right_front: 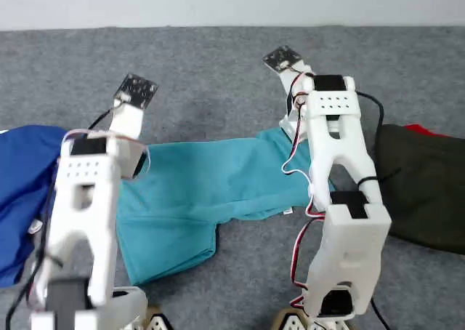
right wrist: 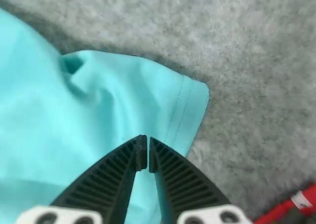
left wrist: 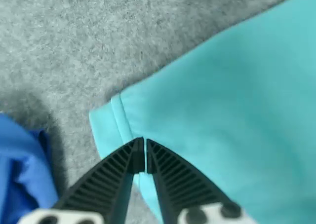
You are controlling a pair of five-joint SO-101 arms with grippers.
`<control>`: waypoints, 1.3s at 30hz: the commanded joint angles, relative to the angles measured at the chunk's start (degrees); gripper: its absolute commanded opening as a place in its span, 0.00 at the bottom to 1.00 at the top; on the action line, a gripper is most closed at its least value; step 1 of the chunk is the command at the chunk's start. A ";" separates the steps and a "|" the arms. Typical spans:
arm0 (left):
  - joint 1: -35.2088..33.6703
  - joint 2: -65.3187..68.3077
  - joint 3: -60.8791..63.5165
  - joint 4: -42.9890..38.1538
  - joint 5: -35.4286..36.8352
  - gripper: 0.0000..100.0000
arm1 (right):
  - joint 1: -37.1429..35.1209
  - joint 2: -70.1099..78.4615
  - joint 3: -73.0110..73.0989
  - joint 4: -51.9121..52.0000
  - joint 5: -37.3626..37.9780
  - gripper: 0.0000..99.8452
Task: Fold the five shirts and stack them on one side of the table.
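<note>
Desk: a grey felt surface (right_front: 218,75) is seen, with its far edge met by a pale wall.
Teal shirt: the teal shirt (right_front: 203,192) is spread flat across the middle of the desk between the two arms, with one part reaching towards the near edge.
Left gripper: the left gripper (left wrist: 140,157) is held with its jaws pressed together, the tips set over the hemmed corner of the teal shirt (left wrist: 237,95). Whether cloth is pinched cannot be told.
Right gripper: the right gripper (right wrist: 144,152) is likewise closed to a slit, the tips placed just inside the stitched hem at the other corner of the teal shirt (right wrist: 74,110). A grip on the cloth cannot be confirmed.
Blue shirt: a blue shirt (right_front: 22,192) is bunched at the desk's left edge, just beside the teal hem.
Dark shirt: a dark shirt (right_front: 421,192) is laid at the right edge, with red cloth (right_front: 425,131) showing at its far side.
Open room: a wide band of grey felt is seen between the teal shirt's far edge and the desk's far edge. A narrower strip is seen between the teal corner and the dark shirt.
</note>
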 commanded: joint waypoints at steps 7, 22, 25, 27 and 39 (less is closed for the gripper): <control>2.11 16.70 -17.71 4.57 1.49 0.02 | 0.66 3.74 -6.24 -3.47 -0.70 0.01; -7.47 34.37 -25.98 12.04 0.97 0.02 | 8.92 13.32 -6.51 -8.48 -0.53 0.01; -6.95 29.63 -26.07 12.84 0.97 0.02 | 9.01 9.89 -6.51 -7.96 -0.53 0.01; -5.89 25.14 -25.89 13.71 1.05 0.02 | 8.40 7.16 -6.51 -6.81 -0.44 0.01; -2.02 5.45 -25.89 20.57 1.05 0.02 | 1.19 -4.70 -6.51 6.64 -0.53 0.01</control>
